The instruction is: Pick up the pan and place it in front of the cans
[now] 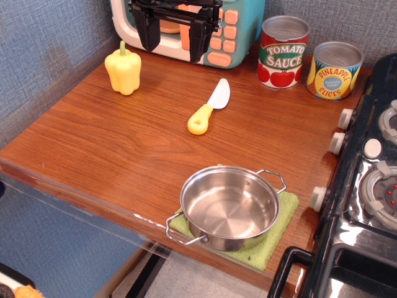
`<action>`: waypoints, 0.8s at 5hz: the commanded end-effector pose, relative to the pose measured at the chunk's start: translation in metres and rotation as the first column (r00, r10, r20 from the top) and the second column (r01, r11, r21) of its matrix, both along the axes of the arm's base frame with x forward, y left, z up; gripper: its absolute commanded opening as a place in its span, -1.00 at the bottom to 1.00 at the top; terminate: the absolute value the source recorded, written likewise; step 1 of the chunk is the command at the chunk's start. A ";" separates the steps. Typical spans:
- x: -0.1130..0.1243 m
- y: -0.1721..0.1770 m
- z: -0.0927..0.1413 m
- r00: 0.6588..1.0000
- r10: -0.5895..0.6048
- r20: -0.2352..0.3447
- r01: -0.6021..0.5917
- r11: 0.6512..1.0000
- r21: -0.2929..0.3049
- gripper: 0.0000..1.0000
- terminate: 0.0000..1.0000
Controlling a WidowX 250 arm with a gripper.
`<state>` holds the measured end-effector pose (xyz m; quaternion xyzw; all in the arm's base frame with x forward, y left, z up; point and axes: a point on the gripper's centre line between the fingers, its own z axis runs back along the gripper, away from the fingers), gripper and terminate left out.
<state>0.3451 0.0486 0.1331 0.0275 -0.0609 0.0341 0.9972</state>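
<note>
The pan (230,207), a shiny round steel pot with two wire loop handles, sits on a green cloth (271,239) near the front edge of the wooden table. The cans stand at the back right: a taller red "Tomato Sauce" can (283,52) and a shorter yellow-blue "Pineapple Slices" can (334,70). My gripper (173,37) hangs at the back, above the table in front of the toy microwave, far from the pan. Its two black fingers are spread apart and hold nothing.
A toy microwave (232,31) stands at the back. A yellow toy pepper (123,69) is at the back left. A yellow-handled toy knife (209,106) lies mid-table. A black toy stove (366,186) with knobs borders the right side.
</note>
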 end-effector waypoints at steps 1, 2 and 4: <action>0.000 0.000 0.000 1.000 0.000 0.000 0.000 1.000 0.000 1.00 -1.00; -0.029 -0.018 -0.002 0.997 -0.071 -0.015 0.071 0.997 -0.001 1.00 -1.00; -0.089 -0.044 -0.014 0.978 -0.196 -0.068 0.198 0.980 0.025 1.00 -1.00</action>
